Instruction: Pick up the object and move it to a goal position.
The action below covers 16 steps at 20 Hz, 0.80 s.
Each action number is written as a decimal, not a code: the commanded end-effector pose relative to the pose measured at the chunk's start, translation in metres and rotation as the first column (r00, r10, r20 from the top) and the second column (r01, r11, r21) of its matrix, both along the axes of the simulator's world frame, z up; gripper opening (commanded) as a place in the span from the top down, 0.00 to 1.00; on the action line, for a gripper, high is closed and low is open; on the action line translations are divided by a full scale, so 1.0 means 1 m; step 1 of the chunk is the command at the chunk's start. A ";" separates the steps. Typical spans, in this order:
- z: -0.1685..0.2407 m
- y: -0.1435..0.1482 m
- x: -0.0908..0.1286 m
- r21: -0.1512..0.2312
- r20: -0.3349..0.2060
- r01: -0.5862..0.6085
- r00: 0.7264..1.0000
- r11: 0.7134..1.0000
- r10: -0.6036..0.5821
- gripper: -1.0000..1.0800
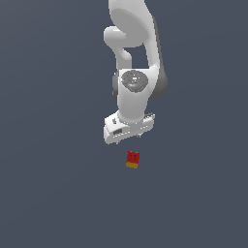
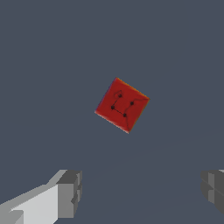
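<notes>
The object (image 1: 132,159) is a small red block with a mustard-yellow lower side, lying on the dark grey floor just below the white arm's hand in the exterior view. In the wrist view the block (image 2: 122,104) shows its red top face with small black dots, turned diagonally. My gripper (image 2: 140,194) is open, its two grey fingertips (image 2: 70,194) spread wide apart, and it holds nothing. The block lies ahead of the fingers, apart from them. In the exterior view the fingertips show as small grey tips below the hand (image 1: 127,128).
The dark grey floor (image 1: 53,184) stretches all around the block. The white arm (image 1: 135,72) rises above the hand toward the top of the exterior view.
</notes>
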<state>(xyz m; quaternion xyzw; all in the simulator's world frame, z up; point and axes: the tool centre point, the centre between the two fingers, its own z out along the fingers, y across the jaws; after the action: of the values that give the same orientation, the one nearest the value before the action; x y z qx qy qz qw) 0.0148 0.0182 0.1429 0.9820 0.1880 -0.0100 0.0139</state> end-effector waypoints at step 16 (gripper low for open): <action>-0.030 0.012 0.025 0.015 -0.006 -0.484 0.875 0.875 0.484 0.04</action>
<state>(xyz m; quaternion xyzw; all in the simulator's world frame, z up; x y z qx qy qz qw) 0.0379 0.0293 0.1151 0.9132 0.4074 -0.0100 0.0093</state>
